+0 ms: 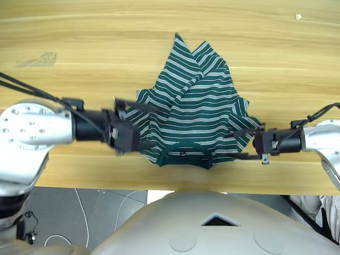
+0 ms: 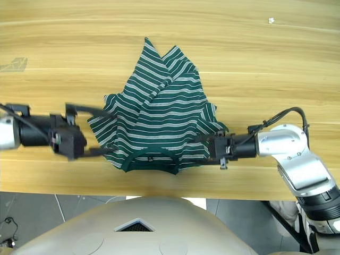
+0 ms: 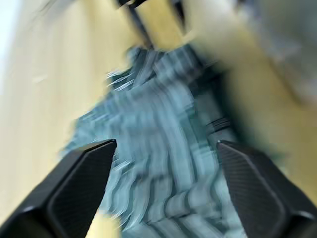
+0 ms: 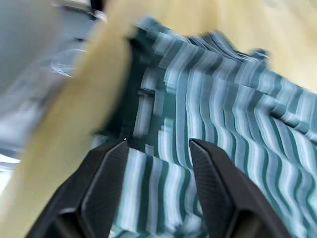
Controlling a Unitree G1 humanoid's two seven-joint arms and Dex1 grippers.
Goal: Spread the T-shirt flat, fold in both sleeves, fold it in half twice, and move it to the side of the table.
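A dark green T-shirt (image 1: 194, 109) with thin white stripes lies crumpled on the wooden table (image 1: 79, 42), its collar toward the near edge and a pointed fold toward the far side. My left gripper (image 1: 150, 126) is open at the shirt's left edge, its fingers well above the bunched sleeve. In the left wrist view its fingers (image 3: 81, 186) stand wide apart over the striped cloth (image 3: 163, 148). At the shirt's right edge my right gripper (image 1: 237, 144) is open too. Its fingers (image 4: 106, 183) are well above the fabric (image 4: 237, 124).
The table's near edge (image 1: 159, 183) runs just below the shirt's collar. A small white scrap (image 1: 298, 17) lies at the far right and a faint grey mark (image 1: 37, 59) at the far left. Bare wood spreads on both sides and behind the shirt.
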